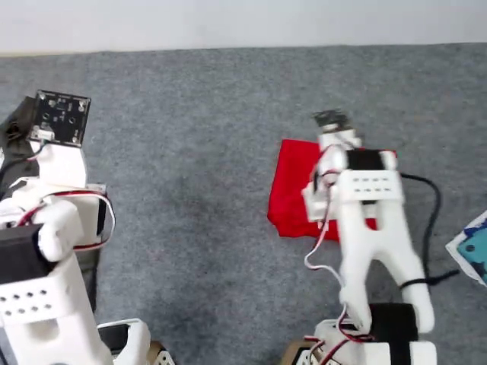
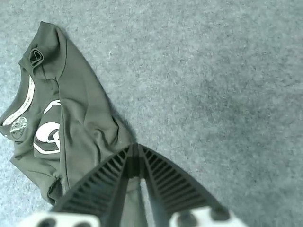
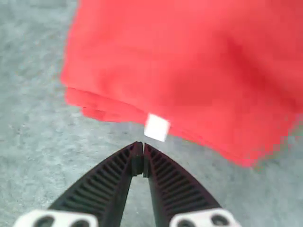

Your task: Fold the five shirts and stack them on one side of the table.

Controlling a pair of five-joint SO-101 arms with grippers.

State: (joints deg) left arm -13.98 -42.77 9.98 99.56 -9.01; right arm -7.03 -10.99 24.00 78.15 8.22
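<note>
A red shirt (image 1: 293, 190) lies folded on the grey table right of the middle, and my right arm (image 1: 365, 198) stands over its near side. My right gripper (image 3: 139, 152) is shut with nothing in it. Its tips hover just off the folded edge of the red shirt (image 3: 189, 61), close to a small white tag (image 3: 156, 126). A crumpled olive shirt (image 2: 71, 109) with a white print lies beside my left gripper (image 2: 137, 150). This gripper is shut too, with its tips at the shirt's edge. I cannot tell whether it pinches the cloth.
A teal and white cloth (image 1: 472, 249) pokes in at the table's right edge. My left arm (image 1: 53, 228) fills the near left corner. Bare grey carpet-like tabletop (image 1: 190, 152) stretches between the arms and toward the back edge.
</note>
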